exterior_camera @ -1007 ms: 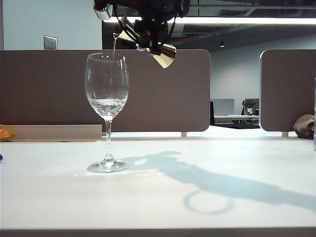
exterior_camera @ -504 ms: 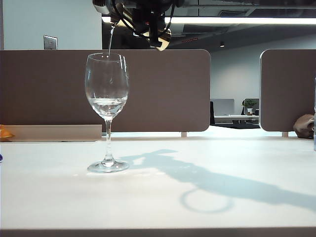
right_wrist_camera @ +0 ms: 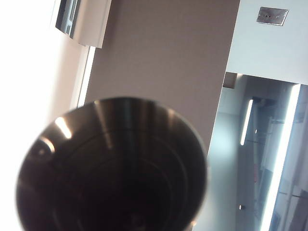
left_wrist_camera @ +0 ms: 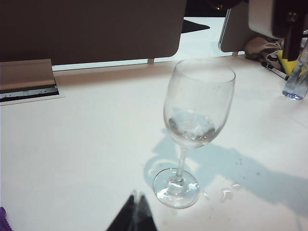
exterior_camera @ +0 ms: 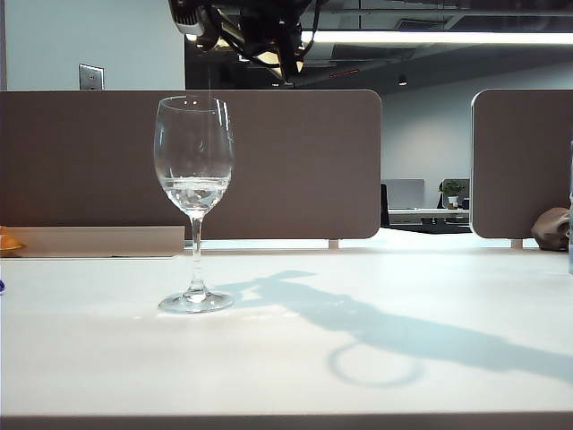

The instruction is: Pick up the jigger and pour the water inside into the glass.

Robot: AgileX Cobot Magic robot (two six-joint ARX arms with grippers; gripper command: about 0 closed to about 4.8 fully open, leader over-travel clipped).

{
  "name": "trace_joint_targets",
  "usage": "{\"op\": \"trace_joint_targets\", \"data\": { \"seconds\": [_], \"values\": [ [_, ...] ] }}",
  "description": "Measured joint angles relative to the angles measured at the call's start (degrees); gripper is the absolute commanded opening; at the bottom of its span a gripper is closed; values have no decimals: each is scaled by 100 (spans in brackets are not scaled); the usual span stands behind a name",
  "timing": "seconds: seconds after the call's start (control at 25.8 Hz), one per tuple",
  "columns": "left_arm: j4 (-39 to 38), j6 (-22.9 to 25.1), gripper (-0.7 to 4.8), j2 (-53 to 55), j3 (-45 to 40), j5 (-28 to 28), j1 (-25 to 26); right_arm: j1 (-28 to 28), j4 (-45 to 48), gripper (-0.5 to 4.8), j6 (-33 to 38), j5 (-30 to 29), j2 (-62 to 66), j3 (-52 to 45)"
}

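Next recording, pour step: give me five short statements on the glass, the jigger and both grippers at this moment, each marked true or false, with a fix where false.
1. The glass stands upright on the table. True.
2. The glass is empty. False: water sits in the bottom of its bowl.
3. The right gripper holds the jigger high above the glass. True.
4. The jigger rests on the table beside the glass's foot. False: it is held in the air, at the top of the exterior view.
5. The left gripper grips the glass's stem. False: it sits apart from the glass, holding nothing.
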Motion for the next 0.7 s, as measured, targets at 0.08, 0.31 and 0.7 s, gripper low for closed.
{"op": "trace_joint_targets", "data": {
  "seconds": [0.08, 0.31, 0.7],
  "values": [
    [0, 0, -6, 0, 0, 2, 0, 0, 2, -1, -94, -2, 0, 0],
    [-2, 0, -6, 0, 0, 9, -103, 4, 101, -1, -267, -2, 0, 0],
    [-4, 85, -6, 0, 0, 26, -210, 20, 306, -1, 2715, 769, -109, -4]
  ]
}}
